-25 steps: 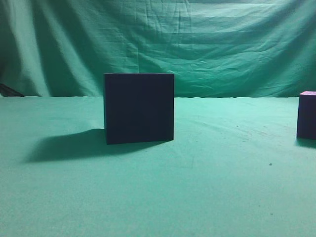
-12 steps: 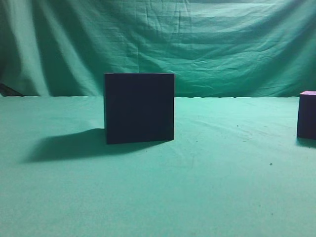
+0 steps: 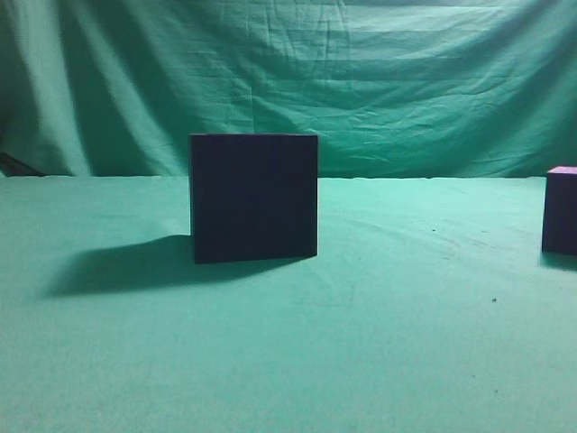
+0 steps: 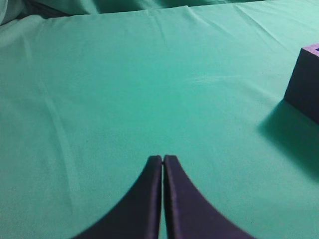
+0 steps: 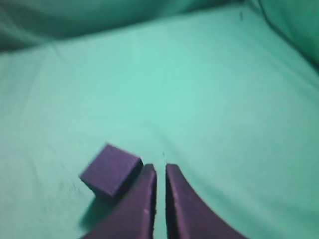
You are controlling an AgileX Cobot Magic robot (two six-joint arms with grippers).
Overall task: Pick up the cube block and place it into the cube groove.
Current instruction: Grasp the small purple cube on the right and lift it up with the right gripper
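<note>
Green cloth [image 3: 379, 343] covers pretty much everything, spread flat over the table with a few soft creases and a couple of tiny dark specks near the right side. Behind it hangs a backdrop [image 3: 361, 81] of the same green fabric, wrinkled and draped in loose folds, darker toward the left corner. Lighting comes from the right, since the big box throws a long shadow off to its left across the cloth.

That big box is the cube groove [image 3: 253, 198], very dark navy, almost black, sitting upright a bit left of centre in the exterior view. Its opening doesn't show from the front; the left wrist view catches just a corner of it at the right edge, with what might be a lighter purple top rim, though it's cropped too tight to be sure.

The cube block [image 3: 561, 210] sits well apart from the box, way over at the right edge of the exterior view and partly cut off, dark purple with a pinkish top. It rests on the cloth, nothing holding it.

Neither arm shows in the exterior view. The left gripper [image 4: 163, 159] hovers over bare cloth with its two dark fingers pressed together, nothing between them. The right gripper [image 5: 159, 169] has its fingers nearly together, only a thin slit between the tips, and empty. The block lies just beside its left finger, turned at an angle to it, in a slightly blurry shot.
</note>
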